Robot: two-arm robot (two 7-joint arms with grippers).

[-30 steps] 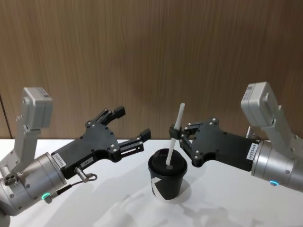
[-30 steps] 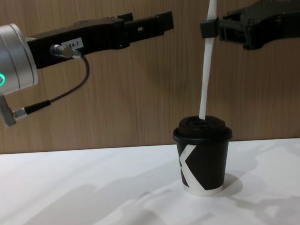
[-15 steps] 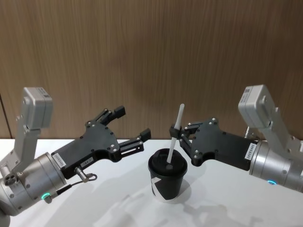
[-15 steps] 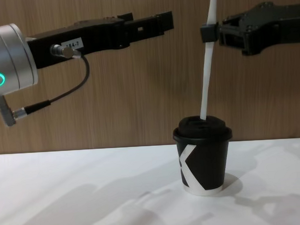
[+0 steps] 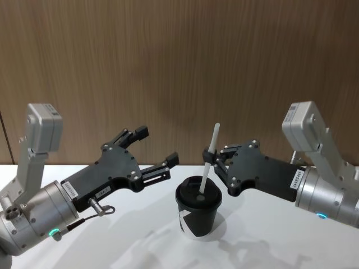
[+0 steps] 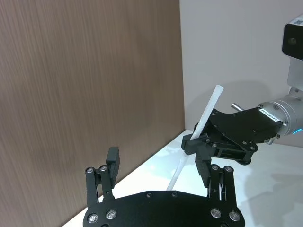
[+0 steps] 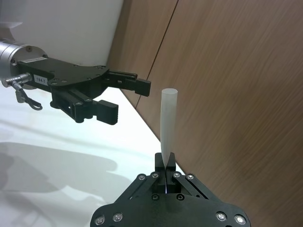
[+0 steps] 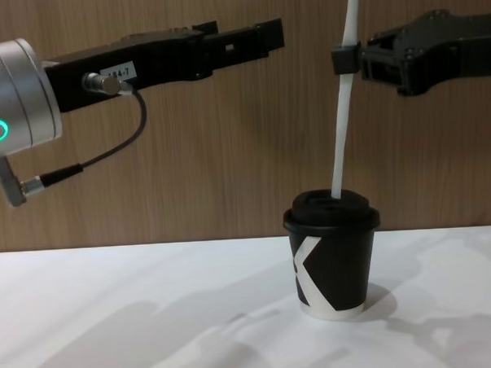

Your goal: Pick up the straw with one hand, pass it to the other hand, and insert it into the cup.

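- The cup [image 8: 333,252] stands upright on the desk [image 8: 112,312], well in from its near edge and roughly midway between its left and right sides. It looks light, with a narrow base, so I judge that a sideways shove through the straw could tip it or slide it.
- The straw [image 8: 343,90] has its lower tip at the domed lid [image 8: 332,206]. I cannot tell whether the tip sits in the lid's hole or merely rests on the surface. If it is off the hole, pushing down would likely buckle the thin plastic tube or make it skid across the lid.
- The straw leans slightly. Driving it down along a line that differs from its tilt could bend it at the grip or lever the cup over.
- The right gripper [image 5: 211,154] pinches the straw well above the lid, its fingers closed on the upper part. With so long a free span below the pinch, the straw may flex. If the pinch is weak, the fingers may slip along it instead of pushing it in.
- The left gripper [image 5: 156,147] hangs above the desk to the left of the cup, its fingers spread and holding nothing. It is near enough that a careless move rightward could knock the cup or the straw.
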